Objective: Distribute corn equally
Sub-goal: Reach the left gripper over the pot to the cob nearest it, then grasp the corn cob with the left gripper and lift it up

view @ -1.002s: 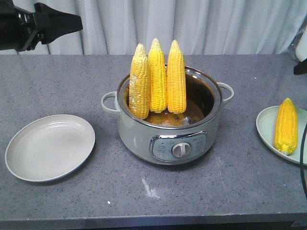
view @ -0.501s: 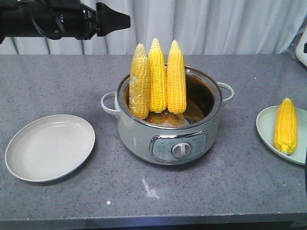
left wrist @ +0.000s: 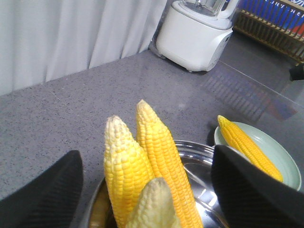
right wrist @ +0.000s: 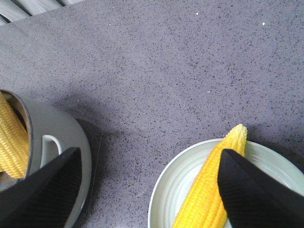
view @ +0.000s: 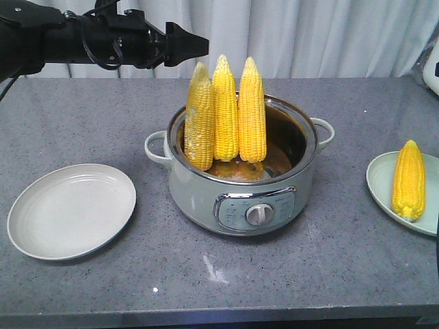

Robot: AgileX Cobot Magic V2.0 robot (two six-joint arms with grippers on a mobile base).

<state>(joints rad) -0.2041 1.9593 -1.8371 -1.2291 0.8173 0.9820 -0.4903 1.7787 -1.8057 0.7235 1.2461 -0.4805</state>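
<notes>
In the middle of the grey speckled bench (view: 343, 267) there's one pale green round electric cooker pot (view: 199, 199) with a steel rim and a dial on the front. Three bright yellow corn cobs (view: 225, 110) stand upright in it, tips up, side by side and touching, across the pot's left and middle. A fourth yellow corn cob (view: 409, 179) lies on the pale green round plate (view: 377, 179) off to the right, so that's four cobs total, split 3 and 1. A second plate (view: 72, 209), off-white and round, sits left of the pot, so two plates, one pot. The black left gripper (view: 199, 46) hangs up high just beside the tip of the leftmost cob. Its wrist view shows its two fingers (left wrist: 42, 194) spread apart, with the cob tips showing in the gap, no contact. The right gripper (right wrist: 151, 153) hovers at the far right, its fingers (right wrist: 261, 190) spread wide too.
</notes>
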